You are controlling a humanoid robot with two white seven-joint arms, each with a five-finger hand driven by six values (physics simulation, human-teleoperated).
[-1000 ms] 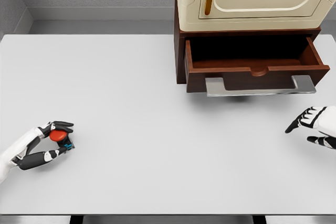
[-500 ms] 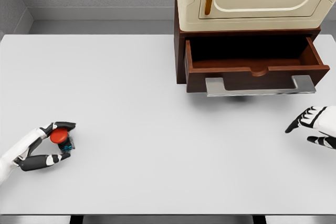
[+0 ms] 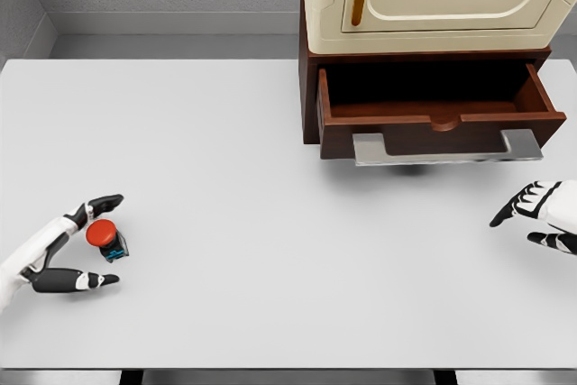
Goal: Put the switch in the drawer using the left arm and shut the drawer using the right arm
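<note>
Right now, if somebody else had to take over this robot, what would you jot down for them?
Left hand: fingers spread open around the red-capped button switch, not gripping it; the switch sits on the white table.
Right hand: open, holding nothing, at the right edge below the drawer.
Dark brown wooden drawer with silver handle: pulled open, nothing visible inside.
Done: nothing yet.
Left: grasp switch, place it in drawer, push drawer shut.
</note>
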